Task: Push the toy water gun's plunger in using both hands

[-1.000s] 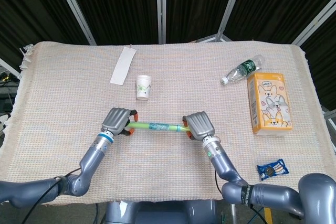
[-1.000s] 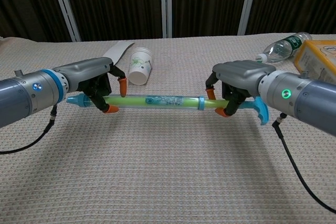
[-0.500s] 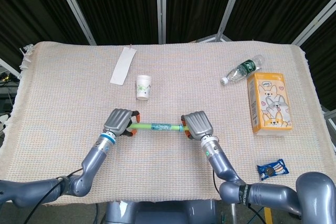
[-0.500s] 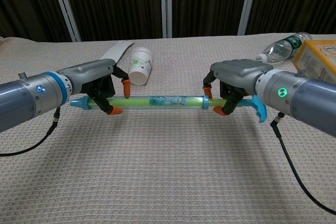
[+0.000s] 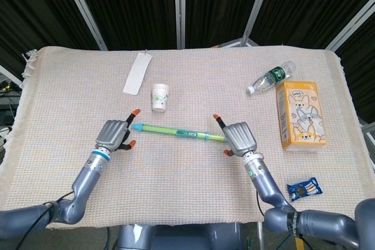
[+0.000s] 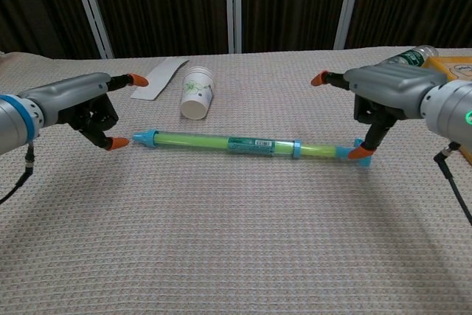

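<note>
— What are the hands doing on your end?

— My left hand (image 6: 87,108) is open, fingers spread, holding nothing. It sits just off the nozzle tip of the toy water gun (image 6: 243,144), with one orange fingertip (image 6: 116,143) close beside that tip; I can't tell whether they touch. My right hand (image 6: 383,94) is open too, one finger stretched up and away. A lower fingertip (image 6: 358,153) hovers near the gun's blue handle end, but nothing is wrapped around it.

— And the gun itself?

— It lies flat on the woven tablecloth (image 5: 187,168), between my two hands, running left to right. From the head camera it slants slightly, with the nozzle end (image 5: 137,126) further from me.

— Anything else around?

— A paper cup (image 5: 160,96) stands beyond the gun, with a white paper strip (image 5: 137,73) behind it. On my right are a plastic water bottle (image 5: 271,77) on its side, an orange carton with cartoon dogs (image 5: 299,114), and a small blue snack packet (image 5: 304,189).
</note>
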Controlling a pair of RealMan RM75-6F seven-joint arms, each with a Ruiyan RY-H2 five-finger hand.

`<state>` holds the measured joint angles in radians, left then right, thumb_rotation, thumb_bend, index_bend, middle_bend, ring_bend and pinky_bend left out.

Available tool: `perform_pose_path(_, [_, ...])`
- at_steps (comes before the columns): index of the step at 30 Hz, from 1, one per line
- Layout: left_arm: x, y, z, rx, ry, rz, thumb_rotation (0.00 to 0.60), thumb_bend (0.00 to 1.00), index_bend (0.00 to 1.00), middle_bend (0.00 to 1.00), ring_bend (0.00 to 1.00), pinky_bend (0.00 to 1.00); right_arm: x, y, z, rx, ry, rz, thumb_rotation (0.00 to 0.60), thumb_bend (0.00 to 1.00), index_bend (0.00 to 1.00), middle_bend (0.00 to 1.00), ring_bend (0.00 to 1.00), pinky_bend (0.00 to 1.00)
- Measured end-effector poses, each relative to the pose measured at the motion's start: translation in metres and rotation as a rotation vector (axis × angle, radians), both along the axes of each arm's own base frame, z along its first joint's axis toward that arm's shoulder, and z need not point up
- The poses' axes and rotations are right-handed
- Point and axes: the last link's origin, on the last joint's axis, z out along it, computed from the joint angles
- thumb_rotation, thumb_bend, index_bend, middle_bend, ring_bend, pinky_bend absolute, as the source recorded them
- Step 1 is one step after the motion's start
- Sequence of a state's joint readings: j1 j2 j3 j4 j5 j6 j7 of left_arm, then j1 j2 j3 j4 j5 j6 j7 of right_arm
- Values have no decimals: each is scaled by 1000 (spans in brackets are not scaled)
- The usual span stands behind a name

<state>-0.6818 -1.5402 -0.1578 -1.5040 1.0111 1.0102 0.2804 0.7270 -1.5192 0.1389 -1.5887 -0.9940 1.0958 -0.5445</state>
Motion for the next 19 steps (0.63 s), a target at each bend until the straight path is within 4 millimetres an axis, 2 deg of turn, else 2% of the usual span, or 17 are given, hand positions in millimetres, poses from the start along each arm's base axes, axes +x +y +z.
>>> perform_pose_path(2, [-8,-5,13,35,5,-7,600,323,0,604,593,745,-11,3,14,-27,-2,11,600,0,2,933,979,1000])
perform_pose_path(4, [-16,-11,25,74,5,-12,600,241,0,359,363,457,-22,7,28,-57,-11,19,600,0,4,836,902,956])
perform_pose_path(5, [-22,-16,33,102,4,-16,600,213,0,281,288,363,-27,9,34,-71,-18,24,600,0,5,754,826,874])
perform_pose_path(7, [-31,-27,47,142,3,-25,600,151,0,96,92,111,-40,16,49,-101,-40,34,600,0,3,569,646,646])
perform_pose_path(8, [-37,-35,56,164,5,-30,600,133,0,56,49,57,-49,21,58,-115,-52,37,600,0,1,433,499,481])
perform_pose_path(9, [-42,-42,62,175,9,-31,600,97,0,17,9,8,-56,26,63,-125,-60,36,600,0,0,297,341,318])
perform_pose_path(11, [-52,-59,74,187,25,-21,600,43,0,0,0,0,-71,36,75,-143,-71,31,600,0,0,108,119,99])
perform_pose_path(12, [-55,-66,78,191,30,-16,600,19,0,0,0,0,-80,43,81,-154,-73,27,600,0,0,42,44,32])
perform_pose_path(14, [-61,-80,84,207,38,-10,600,0,0,0,0,0,-96,55,90,-175,-68,22,600,0,0,0,0,0])
perform_pose_path(19, [-71,-112,94,245,45,-10,600,0,0,0,0,0,-122,77,106,-237,-54,24,600,0,0,0,0,0])
